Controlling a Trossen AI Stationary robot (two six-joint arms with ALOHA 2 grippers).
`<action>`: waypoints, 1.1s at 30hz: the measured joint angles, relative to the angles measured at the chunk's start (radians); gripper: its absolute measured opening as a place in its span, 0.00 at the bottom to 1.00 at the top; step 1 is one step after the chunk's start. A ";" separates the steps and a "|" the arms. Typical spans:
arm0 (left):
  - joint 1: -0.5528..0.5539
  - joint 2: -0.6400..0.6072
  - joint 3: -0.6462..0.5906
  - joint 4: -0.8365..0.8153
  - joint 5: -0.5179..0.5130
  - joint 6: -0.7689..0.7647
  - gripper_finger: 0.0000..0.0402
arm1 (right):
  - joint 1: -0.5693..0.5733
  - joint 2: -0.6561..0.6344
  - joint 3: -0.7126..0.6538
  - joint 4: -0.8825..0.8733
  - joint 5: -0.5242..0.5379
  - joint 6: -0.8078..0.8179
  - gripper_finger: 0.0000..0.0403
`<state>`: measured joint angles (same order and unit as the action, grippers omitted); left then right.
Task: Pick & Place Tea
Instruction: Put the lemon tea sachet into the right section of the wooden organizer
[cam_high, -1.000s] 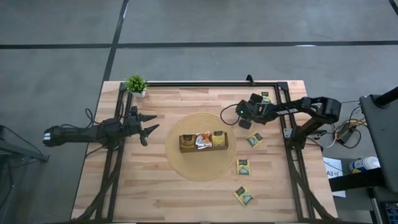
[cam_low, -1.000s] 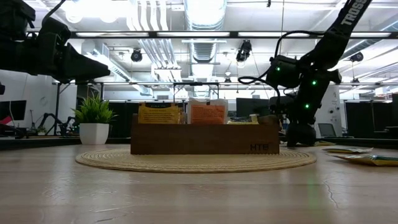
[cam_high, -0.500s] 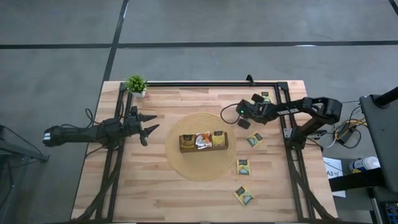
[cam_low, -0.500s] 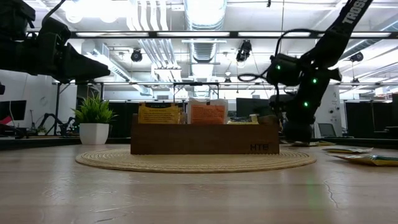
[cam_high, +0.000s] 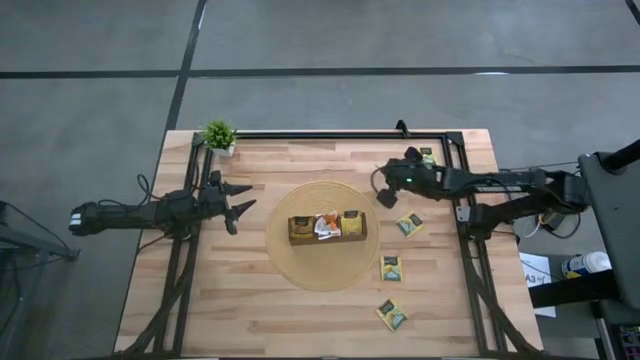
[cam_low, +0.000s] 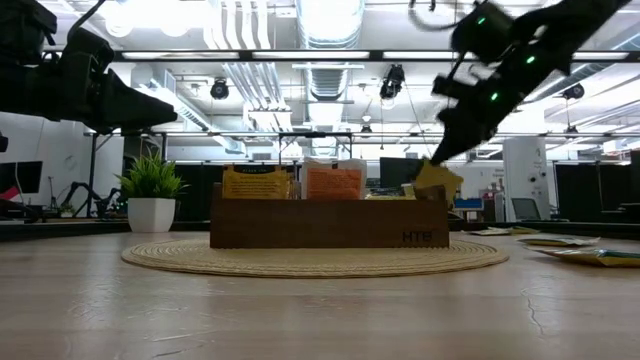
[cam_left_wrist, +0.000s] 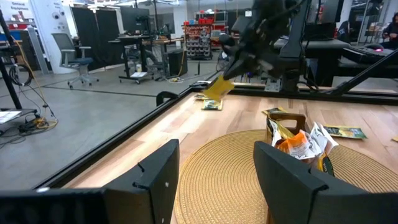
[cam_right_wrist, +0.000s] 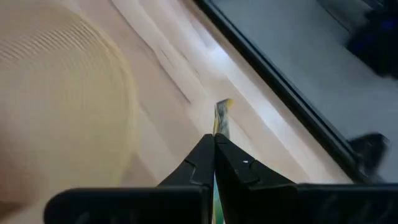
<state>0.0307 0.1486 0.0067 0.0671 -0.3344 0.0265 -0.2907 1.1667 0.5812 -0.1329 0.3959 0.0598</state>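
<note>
Looking down, your right gripper (cam_high: 385, 197) sits off the mat (cam_high: 300, 265), clamped on a sachet, likely bound for the tray (cam_high: 327, 236); four sachets (cam_high: 391, 268) lie loose on the table (cam_high: 220, 310). Low view: the yellow sachet (cam_low: 436, 181) hangs lifted beside the tray's end. Left wrist: your left gripper (cam_left_wrist: 214, 180) waits, jaws wide, empty. Right wrist: fingers (cam_right_wrist: 205, 158) pinch the sachet edge-on.

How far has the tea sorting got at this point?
Done: several sachets stand in the wooden tray. In hand: the right claw is shut on a yellow sachet, lifted near the tray's end. Left: four sachets on the table, e.g.. The left claw waits open.
</note>
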 joint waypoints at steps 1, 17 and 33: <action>0.000 0.000 0.000 0.000 0.000 0.000 0.50 | 0.006 -0.039 -0.017 0.017 -0.024 0.008 0.02; 0.000 0.000 0.000 0.000 0.000 0.000 0.50 | 0.016 -0.301 -0.508 0.879 -0.535 0.144 0.02; -0.001 0.000 0.000 0.000 0.000 0.000 0.50 | 0.091 -0.030 -0.509 1.200 -0.610 0.161 0.02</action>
<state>0.0296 0.1486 0.0067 0.0669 -0.3344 0.0265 -0.1993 1.1372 0.0719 1.0667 -0.2146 0.2209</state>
